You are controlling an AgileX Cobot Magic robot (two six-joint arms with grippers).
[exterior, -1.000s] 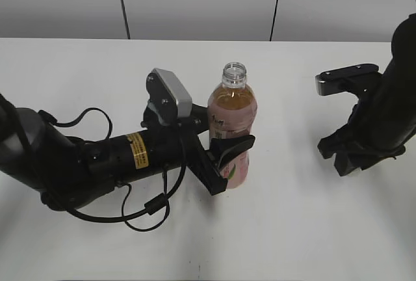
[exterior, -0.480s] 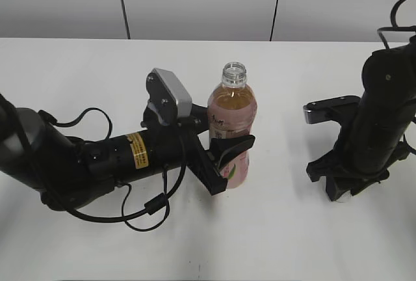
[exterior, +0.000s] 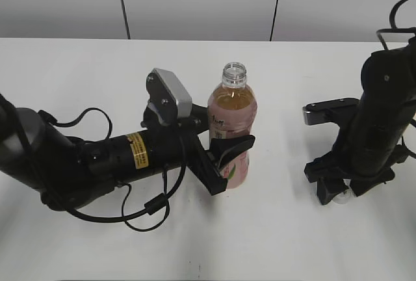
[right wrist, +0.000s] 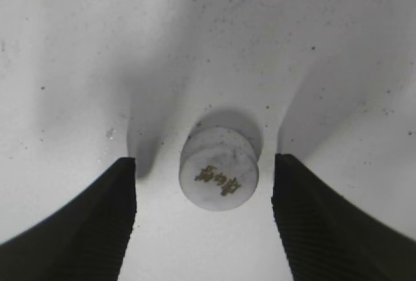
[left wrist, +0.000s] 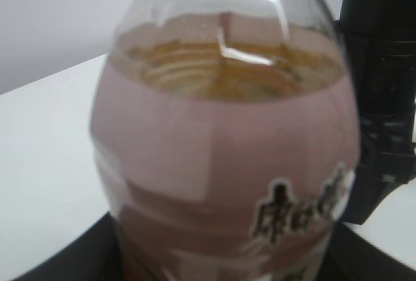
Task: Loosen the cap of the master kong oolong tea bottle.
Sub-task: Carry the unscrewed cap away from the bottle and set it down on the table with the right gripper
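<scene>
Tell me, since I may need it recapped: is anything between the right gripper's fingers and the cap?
Nothing visible. The cap lies on the table between the open right gripper fingers, apart from both.

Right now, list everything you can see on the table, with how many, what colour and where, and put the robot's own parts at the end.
Oolong tea bottle: one, clear plastic with amber tea and a pink label, upright near the table's middle, neck open with no cap on it.
Cap: one, white with a small dark logo on top, lying on the table at the right, apart from the bottle.
Table: one, white, under everything.
Wall: pale grey panels with dark seams, behind the table.
Left tool: one, black, closed around the bottle's lower body.
Right tool: one, black, open, a finger on each side of the cap, touching neither side.
</scene>
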